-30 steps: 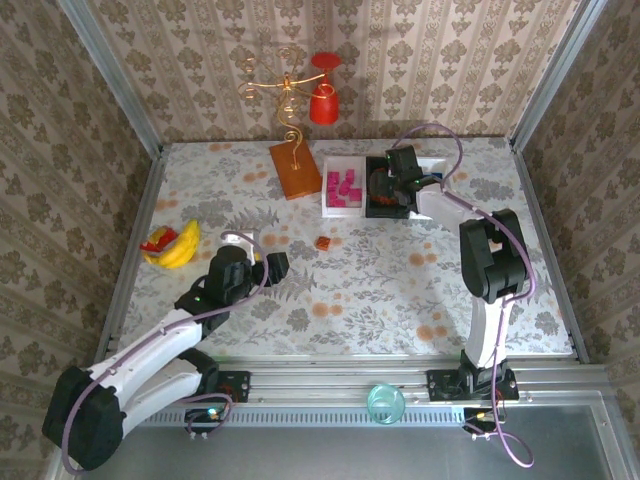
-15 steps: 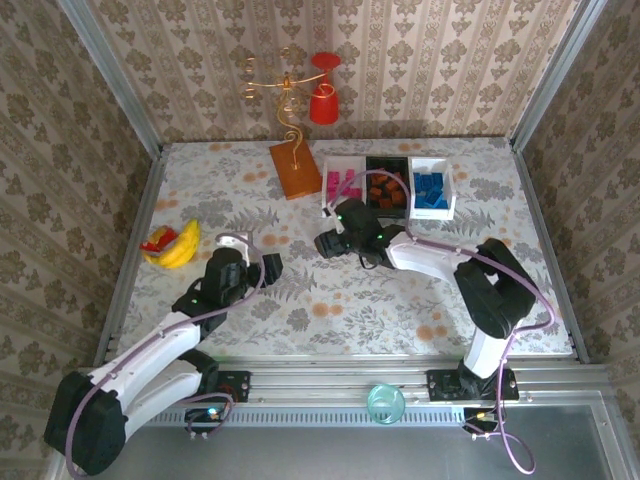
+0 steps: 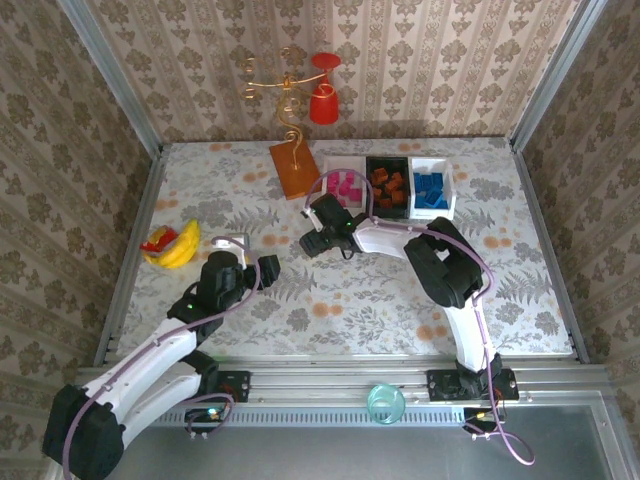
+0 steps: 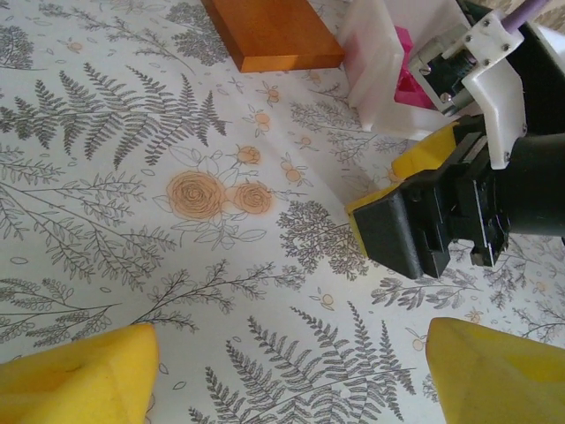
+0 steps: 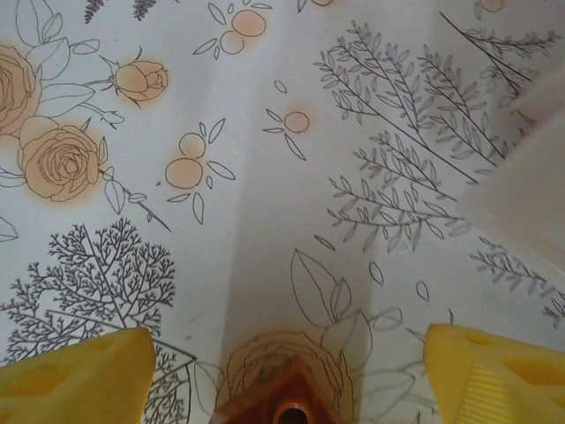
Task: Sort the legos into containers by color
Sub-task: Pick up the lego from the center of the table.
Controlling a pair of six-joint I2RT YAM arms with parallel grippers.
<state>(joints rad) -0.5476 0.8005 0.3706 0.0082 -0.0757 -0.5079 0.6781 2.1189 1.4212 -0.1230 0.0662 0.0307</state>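
Banana toy (image 3: pixel 172 245) at the table's (image 3: pixel 400 300) far left. Next, left gripper (image 3: pixel 255 268) well above the flowered cloth, fingers (image 4: pixel 79 375) spread wide. Just right of it, right gripper (image 3: pixel 322 240) angled down, fingers (image 5: pixel 503 375) spread either side of one orange-brown lego (image 5: pixel 287 402) on the cloth, clear of both. Behind, in a row: left white bin (image 3: pixel 340 163) with pink legos (image 3: pixel 346 186), black bin (image 3: pixel 387 162) with orange-brown pieces (image 3: pixel 390 187), right white bin (image 3: pixel 450 190) with blue legos (image 3: pixel 430 188).
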